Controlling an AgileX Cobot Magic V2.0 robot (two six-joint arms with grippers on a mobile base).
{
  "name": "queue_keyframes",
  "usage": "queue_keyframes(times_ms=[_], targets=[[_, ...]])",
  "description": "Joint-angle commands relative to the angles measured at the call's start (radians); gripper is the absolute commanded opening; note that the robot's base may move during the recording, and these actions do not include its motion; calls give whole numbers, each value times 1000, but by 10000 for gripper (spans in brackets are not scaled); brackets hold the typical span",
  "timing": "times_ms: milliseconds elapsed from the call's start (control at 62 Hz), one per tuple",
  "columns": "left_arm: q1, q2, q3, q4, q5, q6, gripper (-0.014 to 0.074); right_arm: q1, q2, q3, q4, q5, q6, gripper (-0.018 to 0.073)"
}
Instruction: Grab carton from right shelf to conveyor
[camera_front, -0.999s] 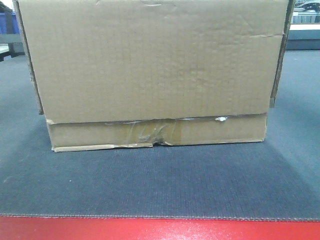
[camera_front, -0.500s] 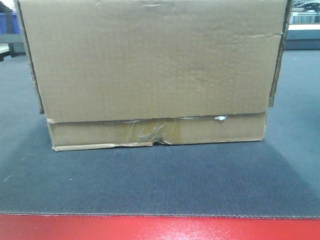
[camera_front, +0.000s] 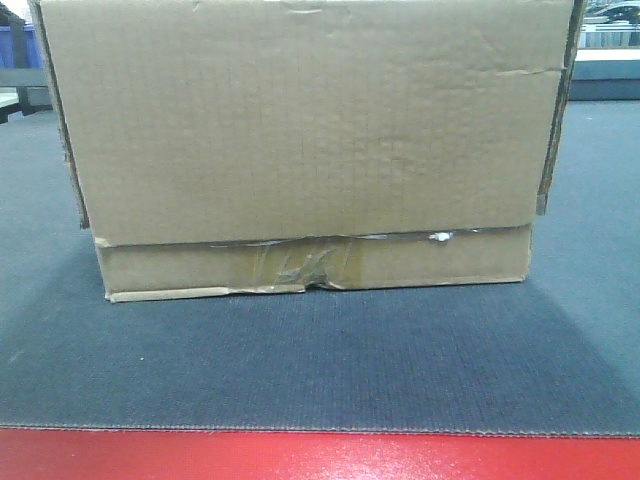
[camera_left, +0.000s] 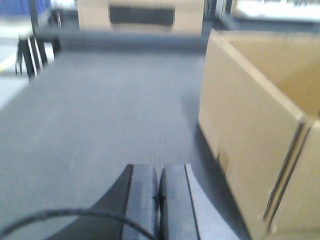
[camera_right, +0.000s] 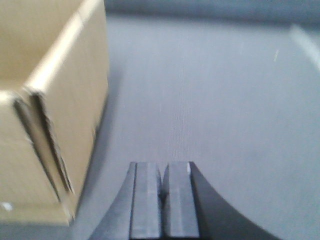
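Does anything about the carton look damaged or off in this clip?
Yes. The carton sits on the grey belt, and its bottom front edge is torn and lifted near the wrinkled tape patch. A crease marks its upper right face.

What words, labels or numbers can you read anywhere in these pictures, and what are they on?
No readable text in any view.
Carton: plain brown cardboard, no print on the face shown; the tape patch at its lower seam is wrinkled and blank.
Carton side in the left wrist view: a small dark mark, too blurred to read.
Far carton: a dark panel, blurred, nothing legible.
Grey belt: no markings.
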Motion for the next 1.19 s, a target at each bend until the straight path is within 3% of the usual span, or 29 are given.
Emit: queue_keyframes(times_ms=[0, 193, 870, 935, 1048, 1177], targets=[[3, -69, 2, -3, -16, 4, 13, -8, -92, 15, -13, -37, -8, -69], [3, -140, 2, -3, -16, 4, 13, -8, -189, 19, -13, -57, -8, -69], [3, -157, 6, -21, -11, 4, 13, -8, -190, 19, -13, -73, -8, -69], [13, -158, 6, -21, 9, 54, 13, -8, -190, 19, -13, -73, -8, -69], [53, -167, 32, -133, 7, 187, 13, -8, -190, 19, -13, -73, -8, -69], [103, -209, 141, -195, -84, 190, 13, -8, -190, 19, -13, -73, -8, -69]])
